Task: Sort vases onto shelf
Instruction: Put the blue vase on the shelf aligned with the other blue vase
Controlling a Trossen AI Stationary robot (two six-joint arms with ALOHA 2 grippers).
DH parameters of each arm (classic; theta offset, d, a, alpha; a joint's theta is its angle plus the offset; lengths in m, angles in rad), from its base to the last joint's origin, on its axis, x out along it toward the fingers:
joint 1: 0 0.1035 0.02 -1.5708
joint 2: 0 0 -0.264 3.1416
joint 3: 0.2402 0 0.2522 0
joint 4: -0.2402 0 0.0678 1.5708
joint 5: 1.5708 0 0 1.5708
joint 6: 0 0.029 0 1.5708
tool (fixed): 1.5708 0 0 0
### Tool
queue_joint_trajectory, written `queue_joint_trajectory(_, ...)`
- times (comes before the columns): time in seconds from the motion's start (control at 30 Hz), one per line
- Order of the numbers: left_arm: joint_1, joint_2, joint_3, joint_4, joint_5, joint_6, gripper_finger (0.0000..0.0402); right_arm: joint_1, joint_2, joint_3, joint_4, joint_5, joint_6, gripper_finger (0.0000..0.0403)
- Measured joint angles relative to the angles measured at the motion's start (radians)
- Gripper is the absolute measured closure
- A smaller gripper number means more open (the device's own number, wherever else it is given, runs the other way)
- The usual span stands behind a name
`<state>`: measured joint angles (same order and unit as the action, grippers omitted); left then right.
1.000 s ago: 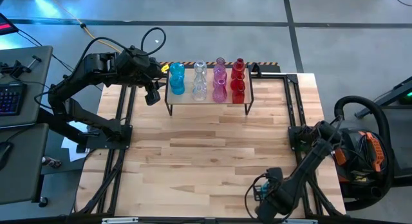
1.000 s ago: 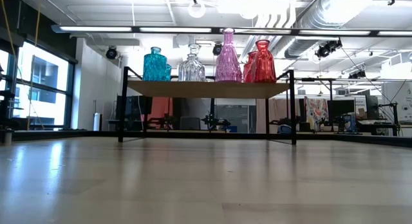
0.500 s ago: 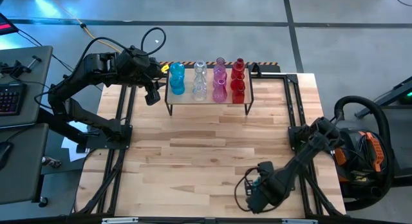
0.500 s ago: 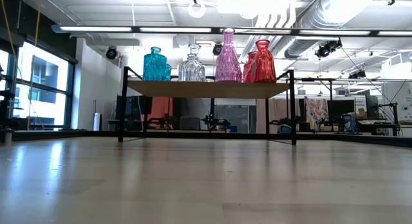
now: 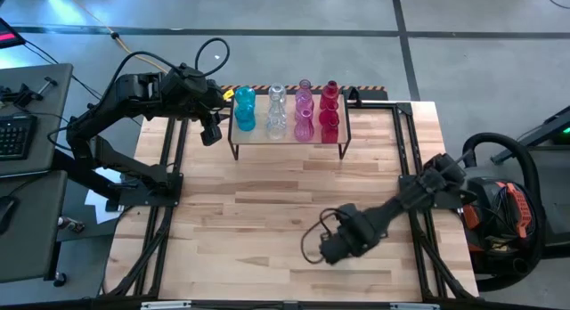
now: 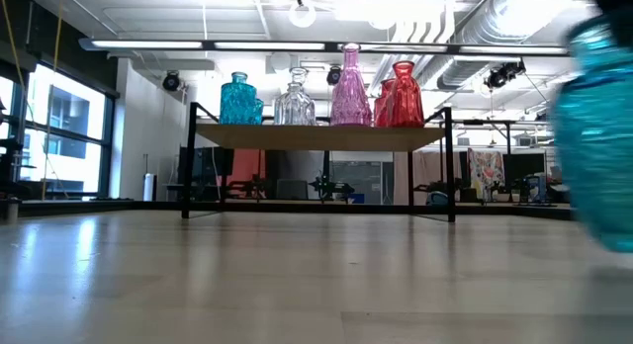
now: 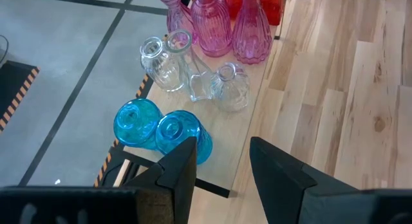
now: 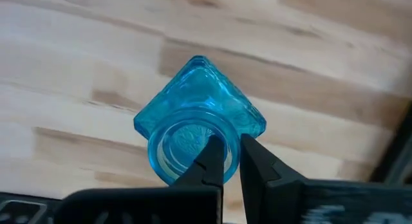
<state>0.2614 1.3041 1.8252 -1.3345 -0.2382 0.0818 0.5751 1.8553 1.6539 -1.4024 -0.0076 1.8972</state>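
Right gripper pinching square-bodied teal glass vase's round rim

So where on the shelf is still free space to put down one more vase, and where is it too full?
The shelf has bare wood along its near edge, beside the two blue vases and in front of the clear vases. The far side, with the pink vases and red ones, is crowded. The right gripper holds a blue vase by its rim.
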Motion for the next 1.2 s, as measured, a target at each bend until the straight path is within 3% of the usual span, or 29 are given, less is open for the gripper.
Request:
queue_joint_trajectory(0.73, 0.000, 0.000, 0.000, 0.000, 0.000, 0.000, 0.0266, -0.365, -0.001, 0.000, 0.271, -0.031, -0.602, 0.0403)
queue_joint_trajectory(1.2, 0.000, 0.000, 0.000, 0.000, 0.000, 0.000, 0.0266, -0.545, 0.020, 0.080, 0.270, -0.050, -0.867, 0.0401)
